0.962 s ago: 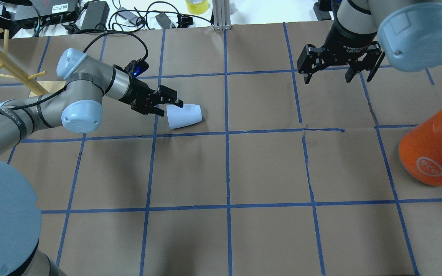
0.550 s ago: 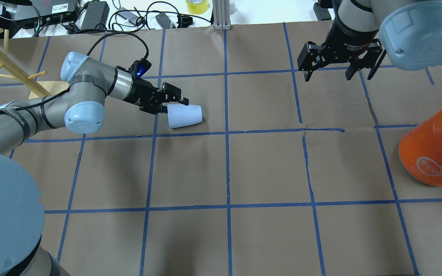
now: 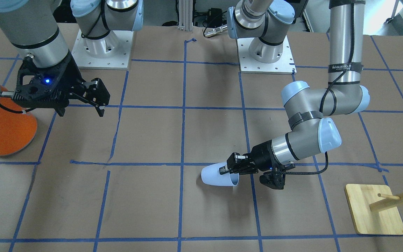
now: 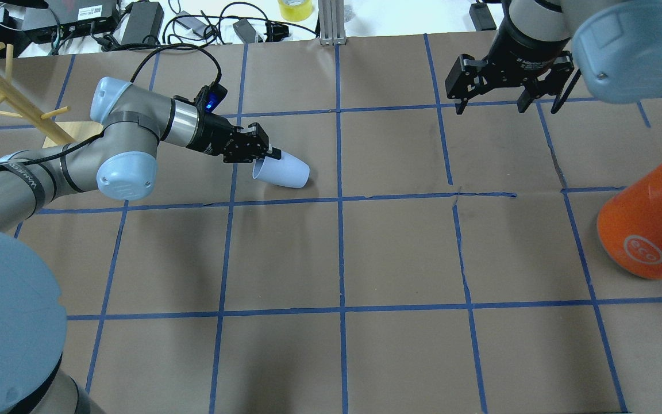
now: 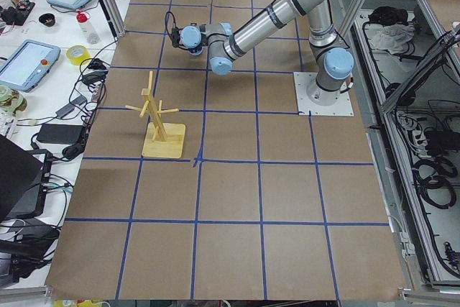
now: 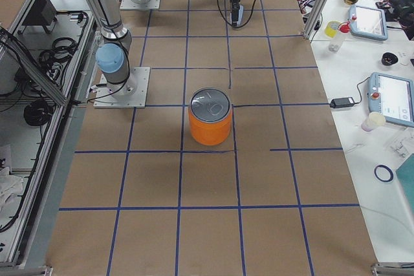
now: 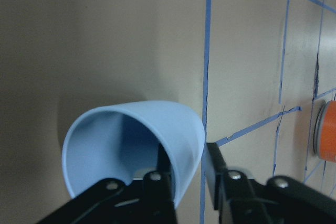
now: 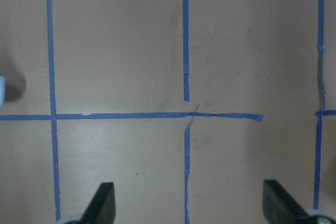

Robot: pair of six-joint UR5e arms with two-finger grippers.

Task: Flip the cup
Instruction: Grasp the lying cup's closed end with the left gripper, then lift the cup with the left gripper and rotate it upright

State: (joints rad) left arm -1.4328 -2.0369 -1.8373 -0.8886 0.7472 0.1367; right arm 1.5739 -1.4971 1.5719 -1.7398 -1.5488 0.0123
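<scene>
The cup (image 4: 284, 171) is a pale blue-white tumbler lying tilted on the brown paper, left of centre, with its rim toward my left arm. It also shows in the front view (image 3: 216, 176) and in the left wrist view (image 7: 152, 129). My left gripper (image 4: 266, 156) is shut on the cup's rim. In the left wrist view (image 7: 186, 169) one finger is inside the cup and one outside. My right gripper (image 4: 509, 106) is open and empty, high over the far right of the table, far from the cup. It also shows in the front view (image 3: 80, 110).
A large orange canister (image 4: 650, 230) with a metal lid stands at the right edge. A wooden peg rack (image 4: 9, 92) on a board (image 3: 374, 210) stands far left behind my left arm. Cables and power bricks lie beyond the far edge.
My left gripper moved forward onto the cup's rim and shut on it. The cup has swung and tilted, its rim lifted. My right gripper drifted slightly toward the far edge.
</scene>
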